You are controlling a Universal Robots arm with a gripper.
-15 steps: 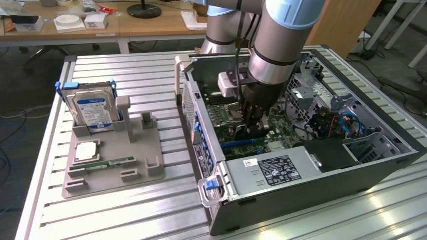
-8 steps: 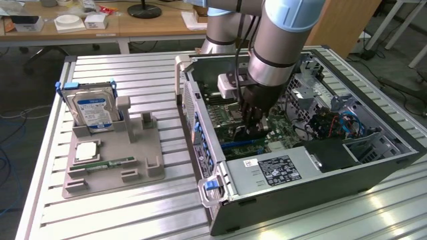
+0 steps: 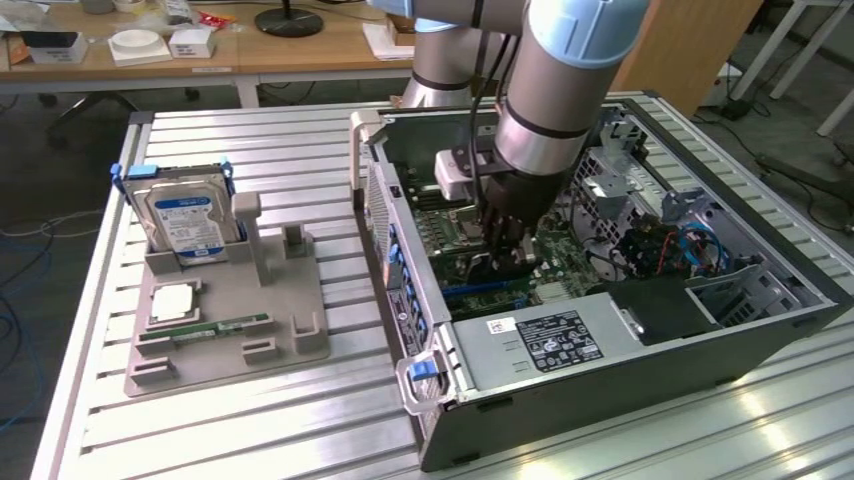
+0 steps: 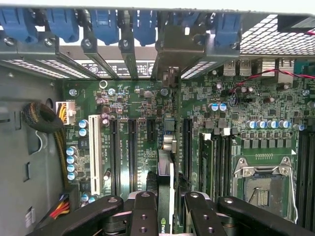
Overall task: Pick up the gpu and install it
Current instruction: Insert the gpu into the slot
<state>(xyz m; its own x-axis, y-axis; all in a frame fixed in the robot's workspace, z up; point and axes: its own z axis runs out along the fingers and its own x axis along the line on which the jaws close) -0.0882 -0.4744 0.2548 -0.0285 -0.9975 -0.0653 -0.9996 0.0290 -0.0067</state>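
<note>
My arm (image 3: 567, 90) comes down from the upper middle of the exterior frame into the open computer case (image 3: 587, 300), which lies on its side on the slatted metal desk (image 3: 240, 420). My claw (image 3: 510, 262) sits low over the motherboard (image 3: 461, 225), at the centre of the case.

Edges and room: the case's rear wall rises close on the exterior view's left of my claw; the power supply (image 3: 561, 340) with its white label closes the lower side; the drive cage and blue cables (image 3: 681, 245) crowd the right. Open room is mainly straight up. In the wrist view the row of blue slot latches (image 4: 103, 22) and the metal bracket bars run across the upper edge, and a bundle of sleeved cables (image 4: 47, 123) sits at the left.

The gpu (image 4: 166, 196) is in my claw: my fingers (image 4: 145, 211) are closed on it from both sides. I see it edge-on, a thin upright card with a pale strip along its edge, standing at the centre bottom of the wrist frame. It stands over the motherboard between the long black slots (image 4: 133, 152), in line with the bent metal bracket (image 4: 170, 49) at the rear wall. Whether its lower edge touches a slot I cannot tell.

To the right in the wrist view lie the memory slots and the open processor socket (image 4: 261, 187).

Outside the case, on the left of the exterior frame, a grey holder (image 3: 220, 320) carries an upright hard drive (image 3: 187, 225) and a green memory stick (image 3: 214, 328).
</note>
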